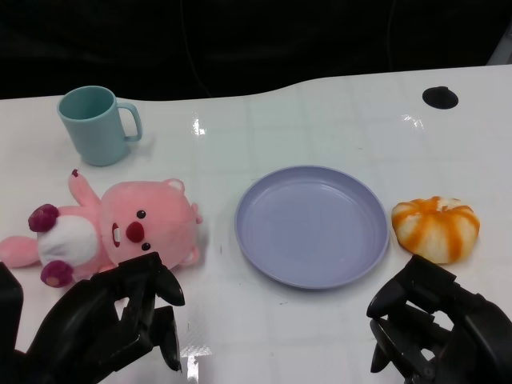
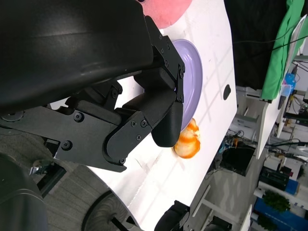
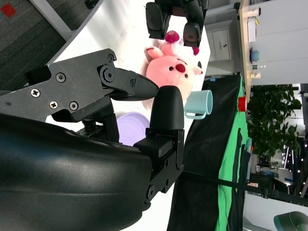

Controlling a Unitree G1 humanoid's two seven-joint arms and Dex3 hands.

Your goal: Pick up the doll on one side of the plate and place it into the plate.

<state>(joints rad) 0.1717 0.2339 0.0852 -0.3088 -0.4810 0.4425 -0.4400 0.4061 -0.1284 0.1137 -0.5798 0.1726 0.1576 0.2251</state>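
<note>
Left hand (image 1: 120, 320) hovers low over the counter (image 1: 320, 120), fingers nearly closed, holding nothing, just short of the pink doll (image 1: 120, 228). Right hand (image 1: 436, 324) likewise empty, fingers loosely apart, near the orange-striped ball (image 1: 436, 228). Doll lies on its back beside the purple plate (image 1: 312, 224), on the plate's left. Plate bare. Grasp, lift and placement all remain; task judged barely begun.

Pink doll's (image 1: 120, 228) lower edge hidden behind left hand (image 1: 112, 320), right hand (image 1: 440, 324) cut off by frame edge, perhaps empty
</note>
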